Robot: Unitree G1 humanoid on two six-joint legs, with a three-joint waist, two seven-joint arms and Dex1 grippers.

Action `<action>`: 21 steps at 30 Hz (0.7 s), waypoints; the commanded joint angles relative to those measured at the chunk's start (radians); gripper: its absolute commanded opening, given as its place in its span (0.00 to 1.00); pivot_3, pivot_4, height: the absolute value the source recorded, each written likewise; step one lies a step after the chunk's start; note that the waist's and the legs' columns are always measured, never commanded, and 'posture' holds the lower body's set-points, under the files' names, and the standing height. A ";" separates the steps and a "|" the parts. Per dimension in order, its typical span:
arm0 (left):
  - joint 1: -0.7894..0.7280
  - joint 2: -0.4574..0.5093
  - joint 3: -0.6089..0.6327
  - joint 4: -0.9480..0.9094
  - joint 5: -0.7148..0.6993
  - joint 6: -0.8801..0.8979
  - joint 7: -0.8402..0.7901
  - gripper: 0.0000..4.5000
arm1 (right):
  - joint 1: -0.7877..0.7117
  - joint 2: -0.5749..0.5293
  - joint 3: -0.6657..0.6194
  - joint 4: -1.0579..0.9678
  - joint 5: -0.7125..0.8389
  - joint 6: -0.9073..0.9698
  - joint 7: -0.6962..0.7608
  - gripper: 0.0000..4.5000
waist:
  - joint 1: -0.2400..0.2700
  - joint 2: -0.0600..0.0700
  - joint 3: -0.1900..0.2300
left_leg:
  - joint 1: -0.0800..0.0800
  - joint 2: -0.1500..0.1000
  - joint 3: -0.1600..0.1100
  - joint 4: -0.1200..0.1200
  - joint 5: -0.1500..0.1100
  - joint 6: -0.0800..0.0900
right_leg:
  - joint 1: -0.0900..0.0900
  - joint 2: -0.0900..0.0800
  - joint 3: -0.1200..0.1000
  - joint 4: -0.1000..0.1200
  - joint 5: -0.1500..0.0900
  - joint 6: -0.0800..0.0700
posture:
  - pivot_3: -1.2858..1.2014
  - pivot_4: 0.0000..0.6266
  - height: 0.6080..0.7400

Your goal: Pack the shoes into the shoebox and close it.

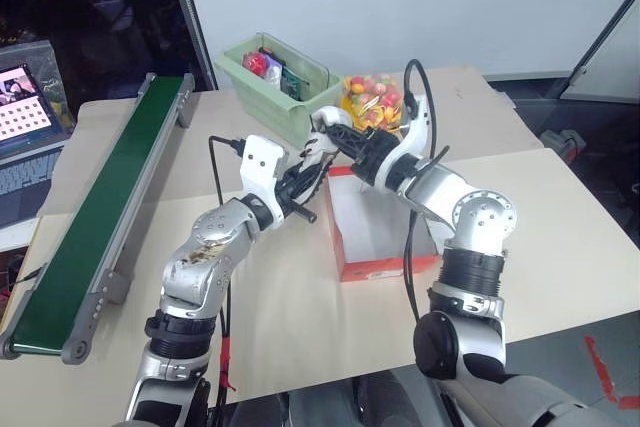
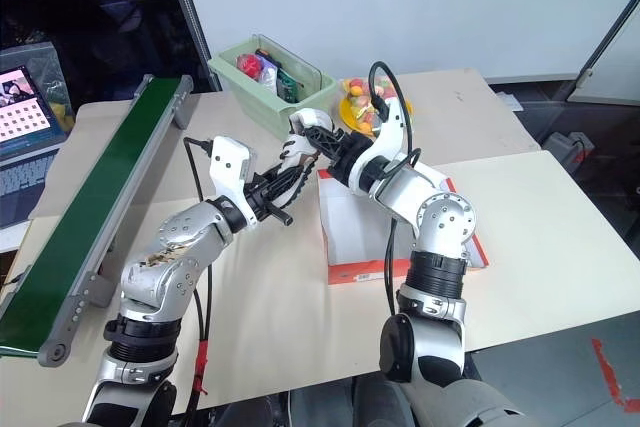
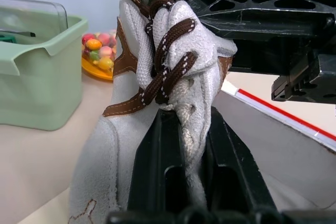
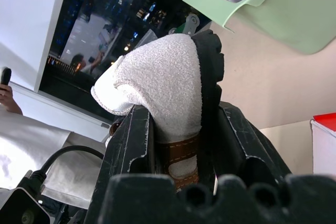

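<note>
One off-white shoe (image 3: 173, 40) with dark brown laces and a black ridged sole hangs in the air between my two grippers, over the far left corner of the shoebox (image 1: 385, 269). My left gripper (image 3: 189, 116) is shut on its laced upper. At the shoe's end (image 4: 163, 77), my right gripper (image 4: 184, 111) has both fingers pressed against the sides and is shut on it. The red-orange shoebox stands open on the table, white inside, partly hidden behind my right arm. In the head views the left gripper (image 1: 305, 172) and the right gripper (image 1: 335, 132) meet at the shoe (image 1: 322, 144).
A pale green bin (image 1: 275, 87) of small items stands just behind the shoe, with a dish of colourful sweets (image 1: 370, 97) beside it. A long green conveyor (image 1: 100, 217) runs along the table's left side. A laptop (image 1: 25, 117) sits far left. A person's hand (image 4: 5, 98) shows in the background.
</note>
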 commanded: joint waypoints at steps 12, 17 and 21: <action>0.020 0.013 -0.013 -0.043 0.005 -0.062 -0.054 0.78 | -0.032 0.049 -0.029 -0.033 0.106 -0.067 -0.040 0.31 | 0.004 0.000 0.000 | -0.002 0.000 -0.001 -0.001 0.000 0.000 | 0.000 0.000 -0.001 -0.004 0.000 0.000 | 0.52 0.24 1.00; 0.020 0.009 -0.005 -0.055 0.013 -0.056 -0.041 0.78 | -0.069 -0.008 -0.067 0.024 0.031 -0.214 -0.061 0.31 | 0.004 0.000 0.000 | -0.002 0.000 -0.001 -0.001 -0.001 0.001 | 0.000 0.000 -0.001 -0.004 0.000 0.000 | 0.52 0.24 1.00; 0.030 -0.003 0.010 -0.063 -0.001 -0.051 -0.031 0.78 | -0.129 -0.120 -0.085 0.090 -0.032 -0.310 -0.051 0.31 | 0.010 0.001 0.000 | -0.002 0.000 0.000 -0.001 -0.001 0.001 | 0.000 0.000 -0.001 -0.005 0.000 0.000 | 0.52 0.24 1.00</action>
